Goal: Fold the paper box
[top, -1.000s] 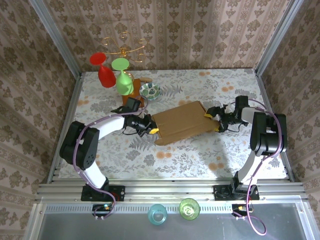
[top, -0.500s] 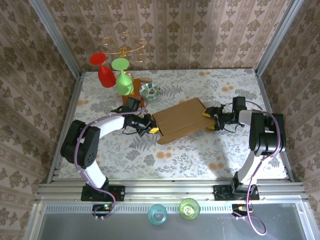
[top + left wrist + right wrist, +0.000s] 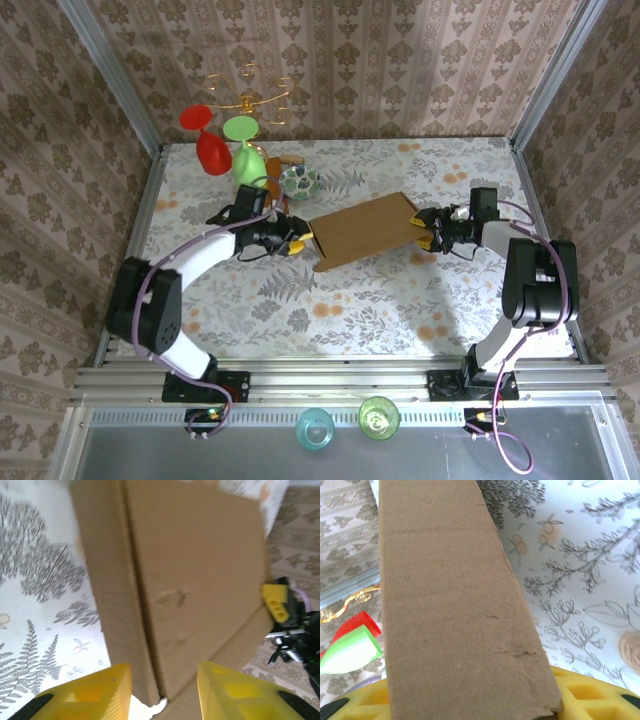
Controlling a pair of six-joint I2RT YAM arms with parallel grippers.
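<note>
Nearest you, mid-table, your left gripper (image 3: 297,243) holds its jaws partly open at the left corner of the paper box (image 3: 365,232), your right gripper (image 3: 425,233) straddles its right end, clamped or not you cannot tell, and beyond stand a red glass (image 3: 205,142) and a green glass (image 3: 246,152).

Robot lab cell dressed as a home: wallpaper panels (image 3: 350,70) on three sides, metal frame rails (image 3: 340,385), floral tablecloth (image 3: 350,310), two robot arms (image 3: 530,285) bolted at the front edge.
</note>
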